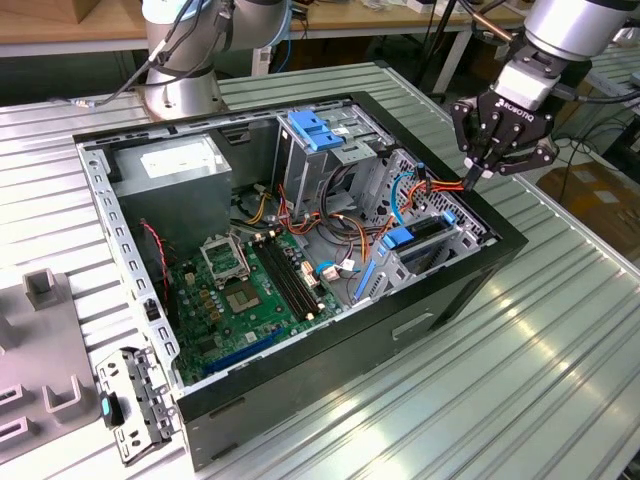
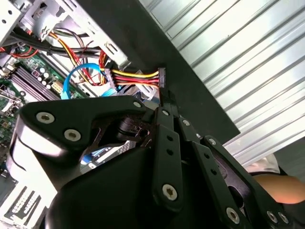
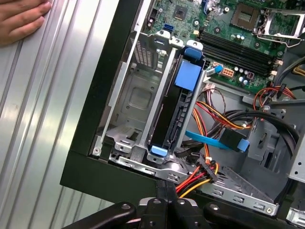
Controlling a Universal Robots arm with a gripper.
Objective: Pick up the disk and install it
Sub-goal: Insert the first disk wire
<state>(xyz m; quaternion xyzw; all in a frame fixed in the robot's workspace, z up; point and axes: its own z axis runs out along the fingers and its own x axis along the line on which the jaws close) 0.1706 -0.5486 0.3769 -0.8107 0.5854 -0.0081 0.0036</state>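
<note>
Trouble, as I judge it, would come from the cables. The gripper (image 1: 472, 176) hangs over the edge of the computer case (image 1: 300, 390) that is toward the exterior view's right. Its fingers are pressed together, and I cannot tell if something thin is between them. Just beyond the tips, in the second wrist view, lies the power plug (image 2: 162, 76) with its red, yellow and black wires. The disk (image 3: 177, 114) stands on its edge inside the drive cage (image 3: 138, 95) at that corner of the case, with blue rails on it.

If the arm goes lower or sideways, the tips can hook the wires and drag the plug, or strike the black rim. The blue data cable (image 3: 228, 140) lies loose beside the cage and may be caught too. A hand (image 3: 21, 19) rests on the table (image 1: 560, 350) just beside the case, which is a danger for the person.
</note>
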